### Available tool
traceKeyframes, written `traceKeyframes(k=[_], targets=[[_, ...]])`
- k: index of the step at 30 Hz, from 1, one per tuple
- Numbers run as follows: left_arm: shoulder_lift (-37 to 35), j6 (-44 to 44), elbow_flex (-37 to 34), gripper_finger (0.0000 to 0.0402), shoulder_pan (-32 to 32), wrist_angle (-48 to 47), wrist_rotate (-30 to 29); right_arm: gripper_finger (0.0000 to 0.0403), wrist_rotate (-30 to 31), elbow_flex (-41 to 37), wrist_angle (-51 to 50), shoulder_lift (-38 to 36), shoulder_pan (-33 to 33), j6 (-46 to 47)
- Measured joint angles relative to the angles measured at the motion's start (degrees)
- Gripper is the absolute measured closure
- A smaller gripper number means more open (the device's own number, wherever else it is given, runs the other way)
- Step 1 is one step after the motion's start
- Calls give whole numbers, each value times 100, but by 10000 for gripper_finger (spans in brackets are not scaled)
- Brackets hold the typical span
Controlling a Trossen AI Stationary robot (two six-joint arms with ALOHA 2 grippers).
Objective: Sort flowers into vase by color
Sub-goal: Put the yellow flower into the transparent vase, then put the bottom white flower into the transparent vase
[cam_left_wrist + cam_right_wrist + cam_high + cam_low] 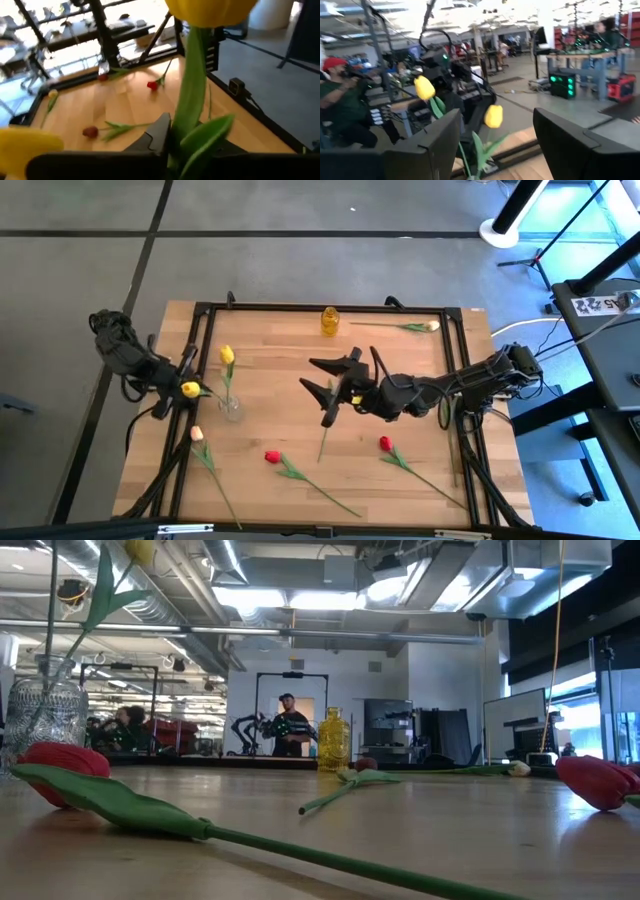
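Red tulip [60, 762] lying right up front on the bench [300, 380]. Left claw [186, 385] holds a yellow tulip [190, 389] at the vase [231, 409]; right claw [335, 387] hangs open mid-bench.

The left gripper [186, 385] sits at the table's left edge, arm bent back over the side. The right gripper [333, 385] reaches toward the table's middle, its 2 fingers [427, 145] spread wide apart, nothing between them.
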Motion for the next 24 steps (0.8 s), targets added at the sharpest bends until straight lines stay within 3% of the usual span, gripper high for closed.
traceKeyframes(k=[5, 11, 17, 24], targets=[[0, -523, 26, 319, 0, -426, 0, 155, 275, 0, -209, 0, 0, 224], [178, -1976, 658, 273, 0, -1985, 158, 155, 535, 0, -255, 0, 0, 235], [719, -3501, 1411, 250, -1, -3440, 1312, 155, 622, 0, -354, 0, 0, 233], [1712, -4586, 1213, 254, -2, -3185, 2569, 155, 867, 2, -907, -48, 2, 230]])
